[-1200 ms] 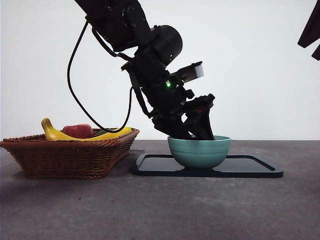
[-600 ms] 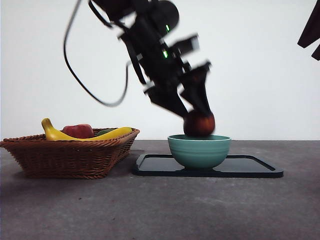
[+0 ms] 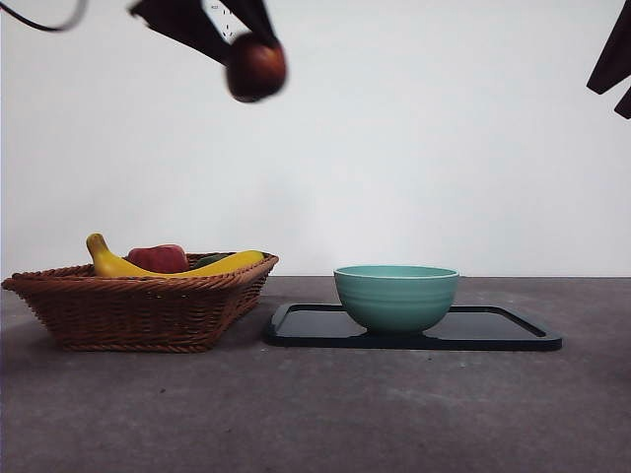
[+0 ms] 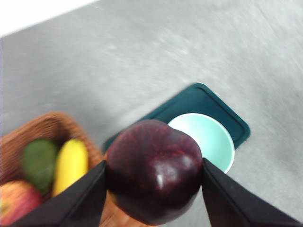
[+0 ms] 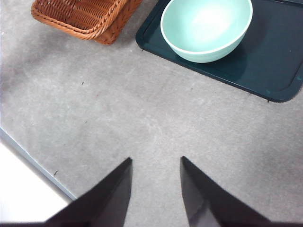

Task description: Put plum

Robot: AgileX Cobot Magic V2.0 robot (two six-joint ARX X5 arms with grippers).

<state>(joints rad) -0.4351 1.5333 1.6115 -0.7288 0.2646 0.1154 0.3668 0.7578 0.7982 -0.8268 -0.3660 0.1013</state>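
Note:
The dark maroon plum (image 3: 256, 67) (image 4: 154, 177) hangs high in the air at the upper left of the front view, above the gap between basket and bowl. My left gripper (image 3: 232, 44) (image 4: 154, 187) is shut on it, one jaw pressed to each side. The teal bowl (image 3: 396, 297) (image 4: 208, 142) (image 5: 206, 28) stands on the dark tray (image 3: 493, 330) (image 5: 274, 71) with nothing showing inside it. My right gripper (image 5: 154, 189) hovers open over bare table, away from the bowl, and shows as a black tip (image 3: 613, 59) at the top right corner.
A wicker basket (image 3: 138, 305) (image 5: 80, 19) stands left of the tray. It holds yellow bananas (image 3: 128, 264) (image 4: 71, 163), a red apple-like fruit (image 3: 158, 258) and a green fruit (image 4: 39, 163). The table edge (image 5: 33, 161) runs close beside the right gripper.
The left gripper has lifted the plum out of the bowl and carried it up and to the left, high above the table. The right arm has not moved.

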